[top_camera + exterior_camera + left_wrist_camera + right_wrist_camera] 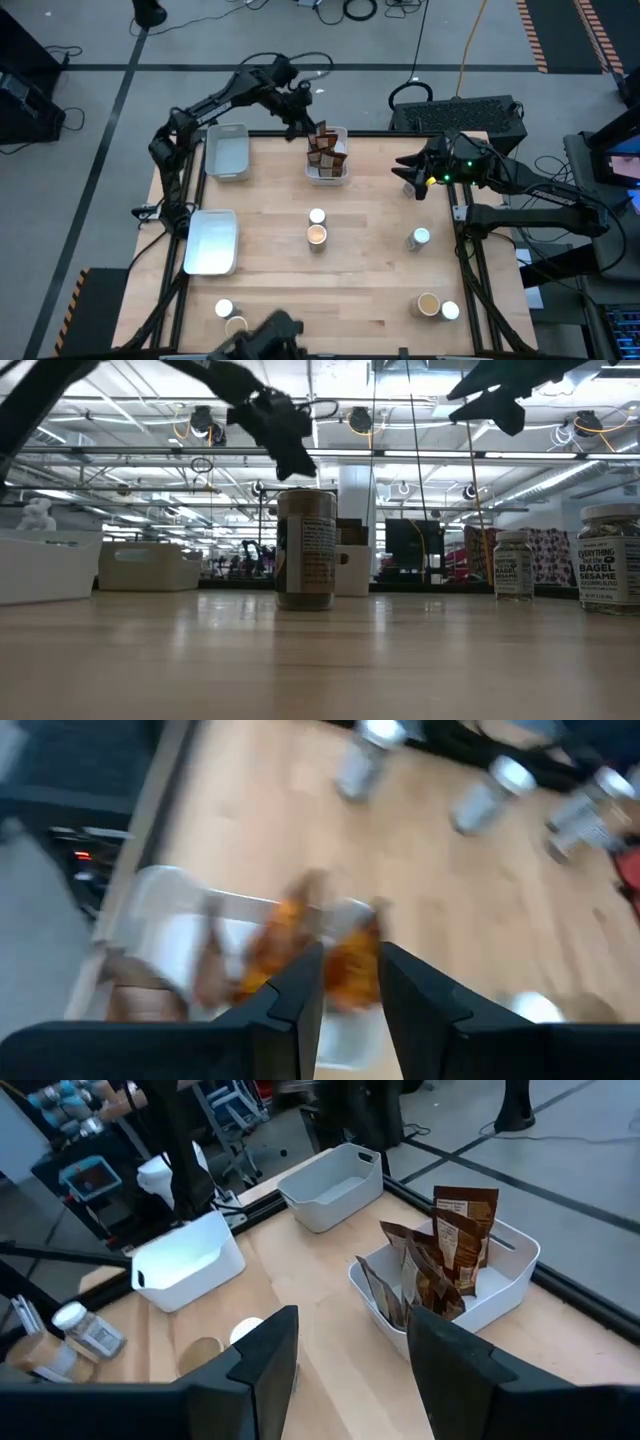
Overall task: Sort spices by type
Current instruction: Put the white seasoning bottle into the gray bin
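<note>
We list the left gripper (303, 122) first: raised above the far edge of the table, just beside the tray (329, 176) of brown packets (326, 150); its fingers (300, 995) stand a narrow gap apart and nothing sits between them, the packets and tray lying directly beyond the tips in its wrist view. We note the packets upright and leaning together inside that tray, the tray below and slightly toward the table centre from this gripper. We list the right gripper (408, 172) next: raised near the far right part of the table, pointing toward the packet tray; its fingers (262, 1352) stand apart and hold nothing. Nearest below it stands one white-topped jar (420, 238); farther toward the near edge on its side we find an amber-topped jar (428, 304) touching or just beside another white-topped one (450, 311). At table centre, between the two grippers and nearer the front, a white-topped jar (317, 216) stands just beside an amber-topped one (317, 235). Two empty trays (227, 150) (211, 241) lie on the left gripper's side, with one more white-topped and amber-topped pair (229, 315) at the near left corner.
</note>
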### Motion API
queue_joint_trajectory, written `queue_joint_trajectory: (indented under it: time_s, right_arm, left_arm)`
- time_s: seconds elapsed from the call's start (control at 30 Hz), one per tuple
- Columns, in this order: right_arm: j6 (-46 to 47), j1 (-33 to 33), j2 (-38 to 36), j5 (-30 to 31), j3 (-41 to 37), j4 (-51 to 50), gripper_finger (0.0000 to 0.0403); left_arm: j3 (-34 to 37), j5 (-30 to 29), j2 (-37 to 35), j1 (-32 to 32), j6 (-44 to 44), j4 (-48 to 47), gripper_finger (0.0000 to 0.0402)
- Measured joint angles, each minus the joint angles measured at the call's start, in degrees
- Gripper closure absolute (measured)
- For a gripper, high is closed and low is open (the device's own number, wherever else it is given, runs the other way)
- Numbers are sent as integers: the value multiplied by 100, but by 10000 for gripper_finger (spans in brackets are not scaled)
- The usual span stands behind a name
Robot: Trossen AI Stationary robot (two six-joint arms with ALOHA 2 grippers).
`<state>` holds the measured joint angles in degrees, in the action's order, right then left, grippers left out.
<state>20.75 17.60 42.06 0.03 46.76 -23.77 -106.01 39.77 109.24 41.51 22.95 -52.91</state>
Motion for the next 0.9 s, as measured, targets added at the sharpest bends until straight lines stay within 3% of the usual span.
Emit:
queue_joint_trajectory:
  time_s: [0.2,0.4,0.67,0.77,0.9]
  right_arm:
    - [-667,-2,127,4,0,233,232]
    - [-1507,-1,468,-71,0,572,232]
    - [-2549,-2,857,-1048,0,556,232]
    - [-2631,-2,890,-1134,0,553,232]
    - [-2565,5,821,-1239,0,544,232]
  left_arm:
    - [-1,-301,-250,-780,122,-931,298]
    - [1,-678,-272,-1553,-620,-1815,299]
    - [1,-1440,-272,-2499,-1917,-2082,299]
    - [3,-1664,-339,-2758,-2233,-2438,299]
    - [45,-2405,-597,-3060,-2399,-2409,299]
